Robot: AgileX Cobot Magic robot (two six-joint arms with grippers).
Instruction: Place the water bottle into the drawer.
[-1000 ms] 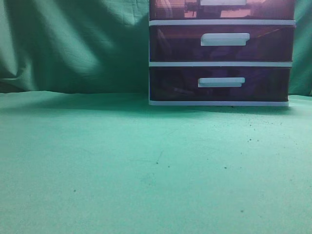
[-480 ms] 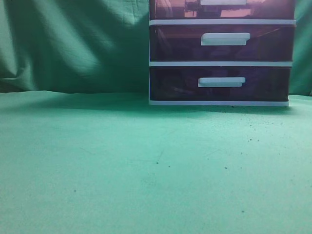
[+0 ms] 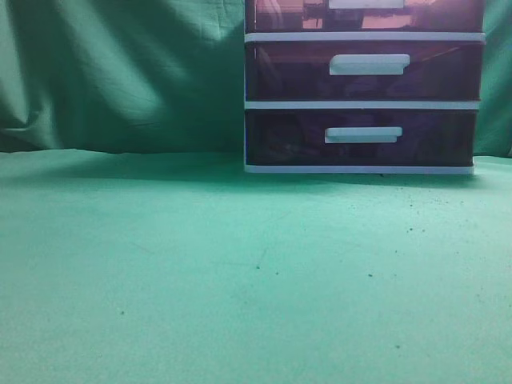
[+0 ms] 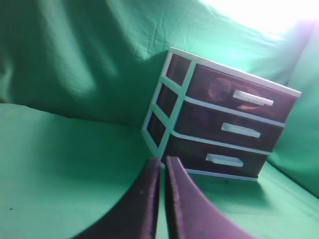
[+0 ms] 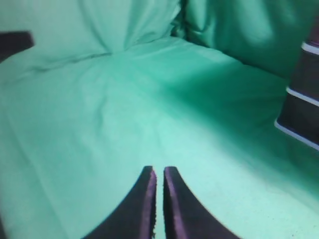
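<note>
Exterior view: a three-drawer plastic unit (image 3: 364,88) stands at the back right of a green-draped bench (image 3: 200,272), against a green cloth backdrop (image 3: 120,72). The drawer (image 3: 280,14), the uppermost and reddest of the three, is cut by the top edge of the picture; its front sits flush with the white frame, and only the lower edge of its white handle (image 3: 366,4) shows. Below it sit two darker purple drawers (image 3: 288,76), each with a white bar handle in full sight.

In the left wrist view the whole unit appears at an angle, the top drawer (image 4: 219,89) closed, with pale shapes dimly visible through its translucent front; what they are cannot be told. The left pincer (image 4: 162,167) hangs above the cloth short of the unit, its two dark fingers (image 4: 144,199) nearly touching, with nothing between them.

In the right wrist view the right pincer (image 5: 159,175) is likewise drawn almost together and empty, over bare green cloth, with a corner of the unit (image 5: 304,99) at the right edge. The water bottle appears in none of the three views.
</note>
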